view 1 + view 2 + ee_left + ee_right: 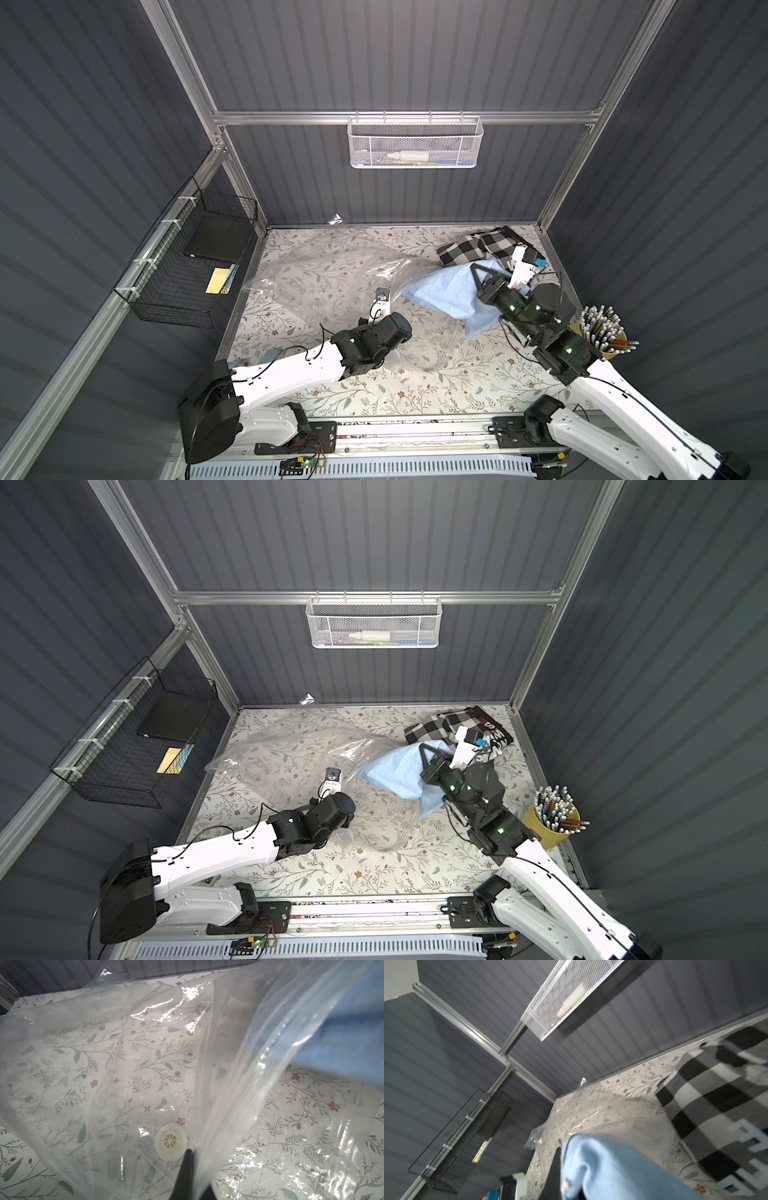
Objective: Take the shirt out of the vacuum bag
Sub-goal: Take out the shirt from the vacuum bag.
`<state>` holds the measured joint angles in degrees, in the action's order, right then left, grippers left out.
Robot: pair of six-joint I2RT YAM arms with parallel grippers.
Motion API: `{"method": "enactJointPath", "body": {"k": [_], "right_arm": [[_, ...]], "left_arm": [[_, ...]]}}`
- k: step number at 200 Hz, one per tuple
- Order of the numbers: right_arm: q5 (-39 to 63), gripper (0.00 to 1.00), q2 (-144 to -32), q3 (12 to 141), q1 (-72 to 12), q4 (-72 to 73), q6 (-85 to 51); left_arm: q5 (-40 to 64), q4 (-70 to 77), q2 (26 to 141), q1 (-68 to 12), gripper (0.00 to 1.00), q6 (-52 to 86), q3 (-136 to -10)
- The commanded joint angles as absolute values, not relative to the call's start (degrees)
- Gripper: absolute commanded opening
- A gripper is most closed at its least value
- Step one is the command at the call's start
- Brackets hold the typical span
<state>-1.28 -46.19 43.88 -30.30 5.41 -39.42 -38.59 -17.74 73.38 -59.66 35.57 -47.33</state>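
Pale-blue shirt (440,291) hangs bunched from the right gripper (475,268), jaws clamped on its cloth, toward the far right corner of the surface (374,390), beside a checked cloth (469,245). The left gripper (188,1153) pinches the vacuum bag (324,274), jaws closed, by its valve (170,1142). Pull-out looks nearly done; next, draw the shirt's trailing edge clear of the bag mouth.

mesh basket (415,137): back rail | wire basket (174,309): left wall | checked cloth (473,245): far right | pencil cup (546,833): right
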Motion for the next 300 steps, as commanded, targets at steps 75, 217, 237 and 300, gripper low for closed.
{"method": "enactJointPath", "body": {"k": [75, 217, 237, 300], "right_arm": [[17.3, 0.00, -55.3, 62.6, -10.2, 11.4, -40.5], [25.8, 0.00, -85.1, 78.4, 2.5, 25.8, -42.8], [26.5, 0.00, -87.7, 80.1, 2.6, 25.9, -40.0], [26.2, 0.00, -90.6, 67.8, 2.5, 34.2, -36.2]], "left_arm": [[-38.1, -20.0, 74.6, -59.8, 0.00, 37.0, -47.4], [-36.5, -18.8, 75.9, -59.8, 0.00, 38.7, -45.5], [-36.3, -18.8, 75.9, -59.8, 0.00, 39.7, -44.9], [-36.0, -18.6, 75.1, -59.8, 0.00, 41.1, -43.1]]}}
